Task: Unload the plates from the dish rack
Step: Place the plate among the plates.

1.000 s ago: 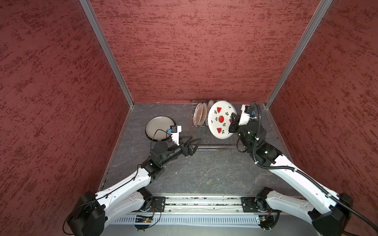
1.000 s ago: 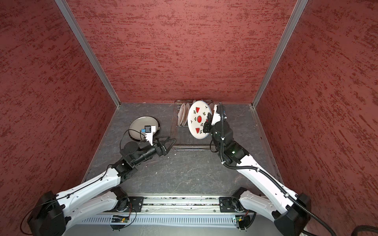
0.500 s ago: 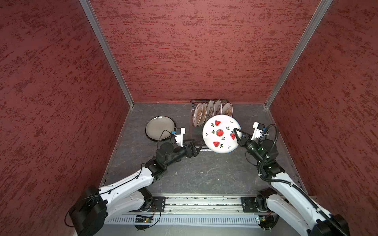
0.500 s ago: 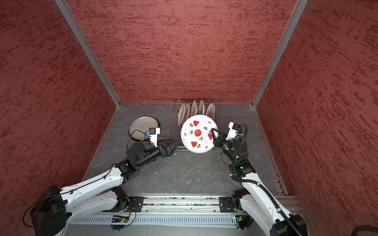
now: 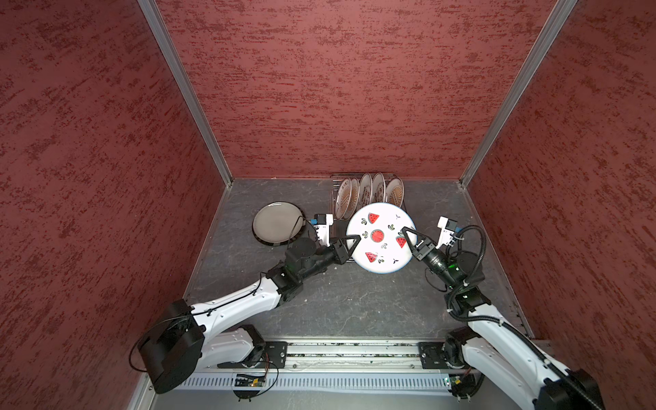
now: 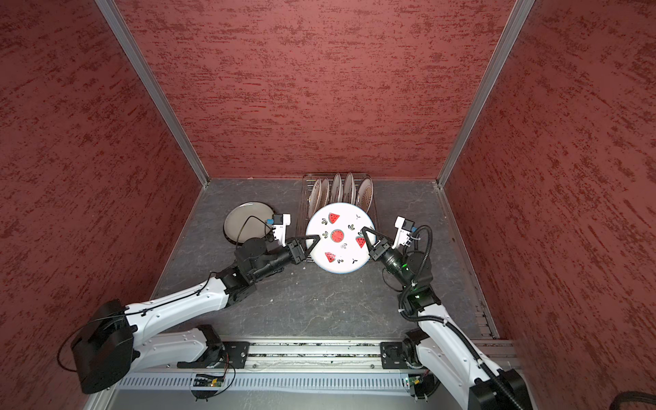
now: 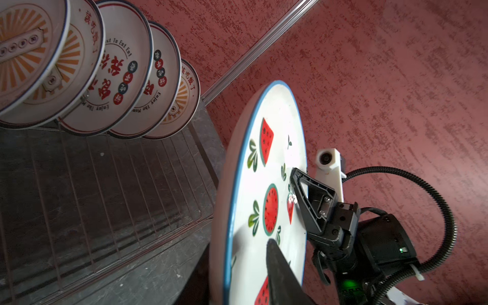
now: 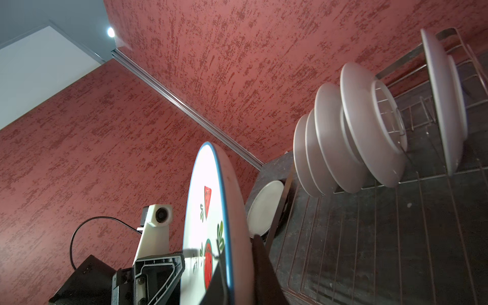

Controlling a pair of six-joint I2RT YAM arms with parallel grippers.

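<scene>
- While the watermelon plate (image 5: 380, 248) is held in the air, face up, over the near end of the dish rack (image 7: 118, 190), its right rim is pinched by the right gripper (image 5: 404, 234), whose jaws are closed narrowly on it.
- The left rim of the same plate is straddled by the left gripper (image 5: 356, 242). One finger (image 7: 277, 264) is laid over the printed face, and the other is hidden beneath the plate. The jaws are closing but are not yet clamped on the rim.
- The dish rack is set at the far edge of the counter (image 5: 355, 301), about midway along it.
- Five standing plates (image 5: 365, 190) are lined up on edge at the far end of the rack, close together. Orange sunbursts and red characters are shown on their faces in the left wrist view.
- A dark-rimmed plate (image 5: 277, 222) is laid flat on the counter toward the far left corner, just beside the rack and apart from it.
</scene>
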